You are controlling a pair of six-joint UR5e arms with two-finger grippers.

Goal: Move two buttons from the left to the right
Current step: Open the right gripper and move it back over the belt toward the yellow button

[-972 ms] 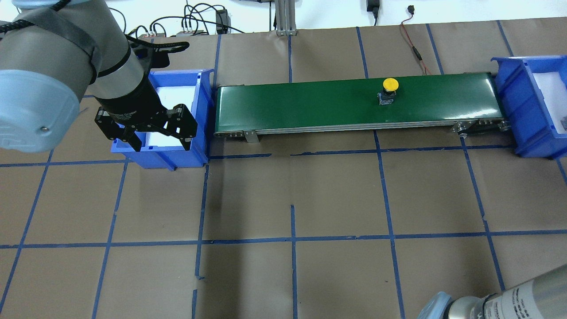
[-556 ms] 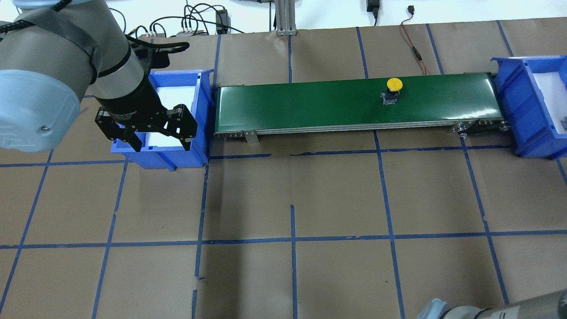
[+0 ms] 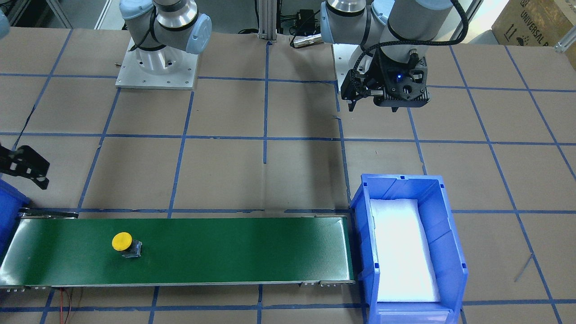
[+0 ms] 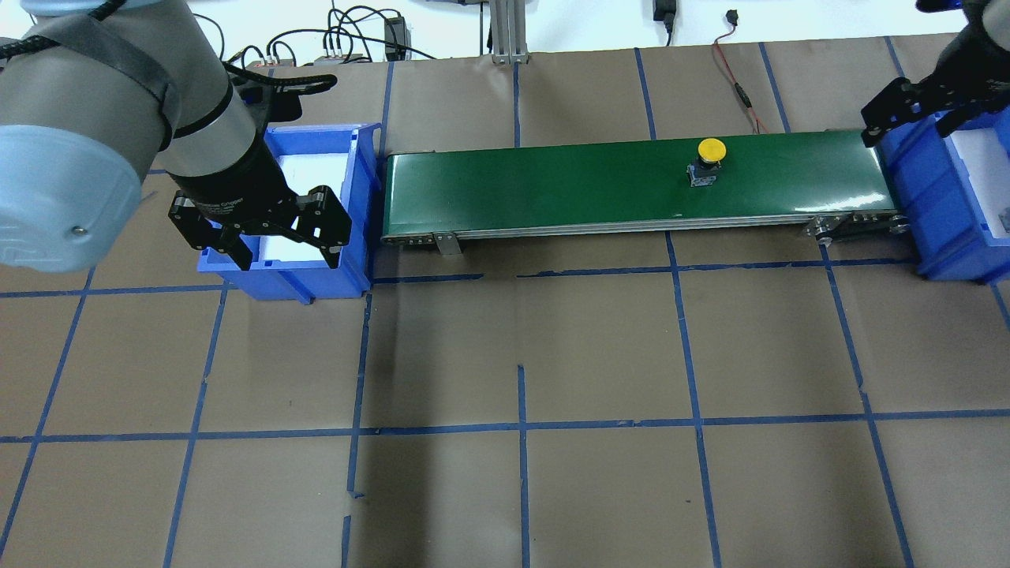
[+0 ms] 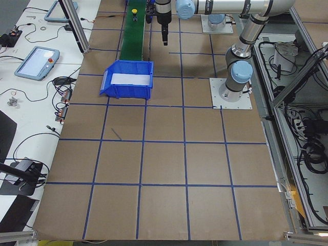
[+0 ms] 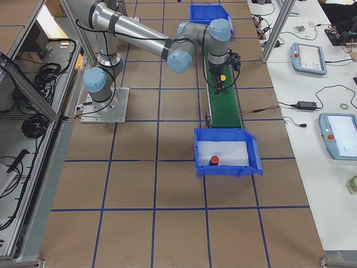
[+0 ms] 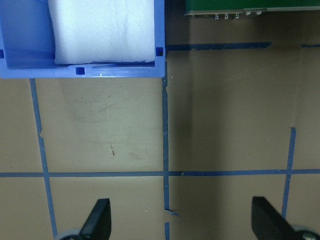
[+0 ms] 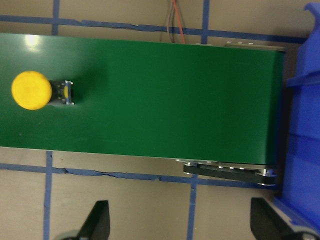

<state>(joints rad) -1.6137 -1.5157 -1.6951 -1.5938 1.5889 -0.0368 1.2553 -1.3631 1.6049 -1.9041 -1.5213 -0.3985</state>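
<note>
The yellow button (image 4: pixel 711 150) stands on the green conveyor belt (image 4: pixel 552 189), right of its middle. It also shows in the front view (image 3: pixel 122 241) and the right wrist view (image 8: pixel 31 90). The red button (image 6: pixel 213 161) lies in the right blue bin (image 4: pixel 931 181). My right gripper (image 4: pixel 907 126) is open and empty above the belt's right end, to the right of the yellow button; its wrist view (image 8: pixel 181 222) shows wide-apart fingers. My left gripper (image 4: pixel 288 254) is open and empty over the table in front of the left blue bin (image 4: pixel 359 205).
The left bin (image 3: pixel 452 234) holds only a white foam pad (image 3: pixel 405 252). The belt runs between the two bins. Cables (image 4: pixel 347 31) lie along the table's far edge. The brown table (image 4: pixel 521 355) carries a blue tape grid.
The yellow button has ridden the belt a little to the right. My right arm has swung from the bottom right corner up to the belt's right end. The left arm has not moved.
</note>
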